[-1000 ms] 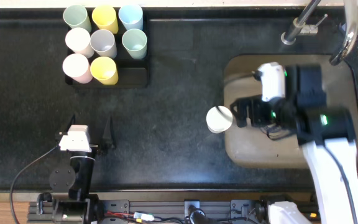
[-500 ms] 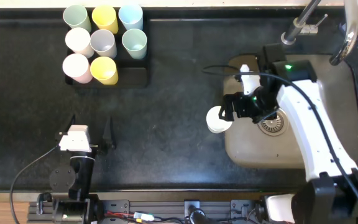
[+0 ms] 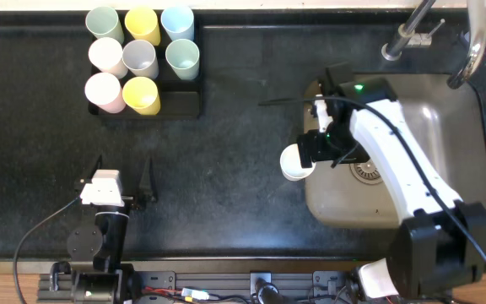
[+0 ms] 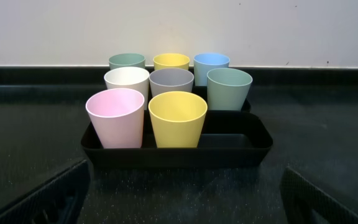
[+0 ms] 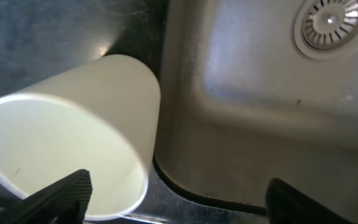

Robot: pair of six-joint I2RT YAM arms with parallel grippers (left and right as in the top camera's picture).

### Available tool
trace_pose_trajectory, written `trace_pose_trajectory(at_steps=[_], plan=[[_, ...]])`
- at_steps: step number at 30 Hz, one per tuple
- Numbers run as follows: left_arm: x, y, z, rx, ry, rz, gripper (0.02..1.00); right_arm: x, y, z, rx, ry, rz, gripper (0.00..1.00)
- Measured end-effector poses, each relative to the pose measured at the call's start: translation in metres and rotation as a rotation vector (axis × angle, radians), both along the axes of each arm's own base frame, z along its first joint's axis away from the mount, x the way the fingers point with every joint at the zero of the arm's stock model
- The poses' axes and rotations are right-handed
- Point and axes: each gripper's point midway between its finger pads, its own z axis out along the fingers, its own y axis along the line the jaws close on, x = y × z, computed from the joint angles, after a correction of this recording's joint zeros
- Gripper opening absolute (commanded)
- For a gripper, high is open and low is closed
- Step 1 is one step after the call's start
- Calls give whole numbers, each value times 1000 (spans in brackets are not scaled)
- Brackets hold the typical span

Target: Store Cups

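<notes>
A white cup (image 3: 295,162) sits on the dark counter right at the sink's left edge, its mouth showing in the right wrist view (image 5: 73,149). My right gripper (image 3: 310,157) is down beside it, open wide (image 5: 188,199), one fingertip (image 5: 67,190) in front of the cup's rim and the other over the sink wall. A black tray (image 3: 180,105) at the back left holds several coloured cups, with its front right slot bare (image 4: 229,146). My left gripper (image 3: 123,167) stands open near the front left, facing the tray (image 4: 179,202), with nothing between its fingers.
The steel sink (image 3: 445,203) fills the right side, its drain (image 5: 331,18) uncovered. A faucet (image 3: 407,29) stands behind it. Bare dark counter (image 3: 234,169) lies between the tray and the sink.
The right arm brought its gripper down to the white cup. The cup stayed in the same spot. The left arm kept still.
</notes>
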Motion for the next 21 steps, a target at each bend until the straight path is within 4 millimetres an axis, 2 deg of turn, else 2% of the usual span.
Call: trace_pose_trajectory(at_steps=[5,10,18,21], plan=[[0,0,0,0,0,0,1000,5,-2,-4,-39,-18,-22,693],[0,0,0,0,0,0,1000,16,1,-5,-33,-63,-30,454],[0,0,0,0,0,0,1000,16,11,-6,-29,-72,-14,408],[0,0,0,0,0,0,1000,18,14,-8,-27,-79,-4,358]])
